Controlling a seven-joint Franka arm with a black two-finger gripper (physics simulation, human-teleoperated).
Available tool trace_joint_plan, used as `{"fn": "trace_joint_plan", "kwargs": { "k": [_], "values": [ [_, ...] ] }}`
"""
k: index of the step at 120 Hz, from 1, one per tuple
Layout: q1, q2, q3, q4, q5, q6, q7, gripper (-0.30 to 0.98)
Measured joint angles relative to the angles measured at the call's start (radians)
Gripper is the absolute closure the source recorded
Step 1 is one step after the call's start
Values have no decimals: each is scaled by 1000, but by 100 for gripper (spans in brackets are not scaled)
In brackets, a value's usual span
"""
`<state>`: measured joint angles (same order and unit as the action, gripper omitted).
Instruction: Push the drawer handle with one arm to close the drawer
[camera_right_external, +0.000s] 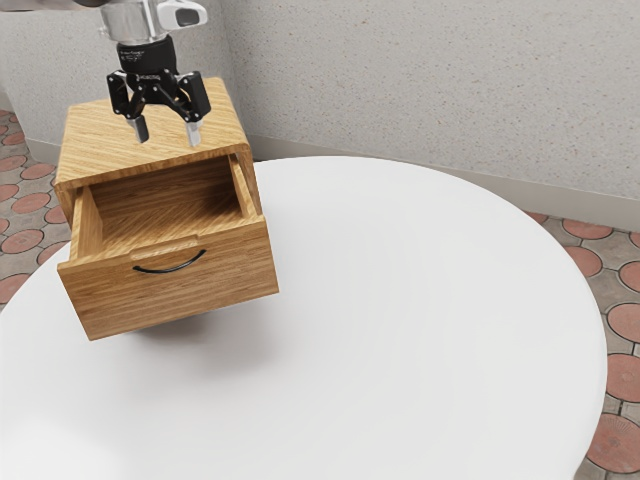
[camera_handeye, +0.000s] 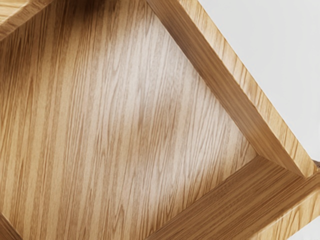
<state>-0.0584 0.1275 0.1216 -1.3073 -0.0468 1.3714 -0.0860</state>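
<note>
While the drawer stands open, the gripper hangs above it, fingers spread, its lettering too small to read.

Drawer open — gripper seemingly above it.

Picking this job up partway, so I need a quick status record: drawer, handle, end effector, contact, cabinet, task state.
drawer: pulled well out of the cabinet, front panel facing away from it
handle: dark curved bar on the front panel
end effector: open, pointing down above the drawer's side of the cabinet, nothing between its fingers
contact: none with the handle
cabinet: light wood box, on the round white table
task state: drawer not closed
</note>
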Motion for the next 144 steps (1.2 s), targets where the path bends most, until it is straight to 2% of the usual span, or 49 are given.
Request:
{"fn": "trace_joint_plan", "kwargs": {
  "k": [26, 36, 42, 51, 62, 73, 82, 94, 103, 117, 136, 144],
  "values": [
    [2, 1, -1, 1, -1, 0, 13, 0],
    [-7, -10, -4, 142, 5, -29, 12, 0],
    [-45, -41, -22, 196, 31, -49, -9, 0],
    [-112, -63, -110, 222, 124, -69, -69, 0],
    [-211, -57, -138, 227, 183, -83, -134, 0],
    [-167, -57, -147, 212, 130, -101, -217, 0],
    [-69, -86, -172, 129, 94, -106, -305, 0],
    [29, -205, -204, -141, 73, -25, -423, 0],
    [-9, -220, -218, -246, 64, 39, -511, 0],
    [-68, -206, -220, -286, 29, 100, -646, 0],
    [-41, -289, -216, -433, 0, 179, -775, 0],
    [-14, -344, -241, -495, -3, 211, -812, 0]
  ]
}}
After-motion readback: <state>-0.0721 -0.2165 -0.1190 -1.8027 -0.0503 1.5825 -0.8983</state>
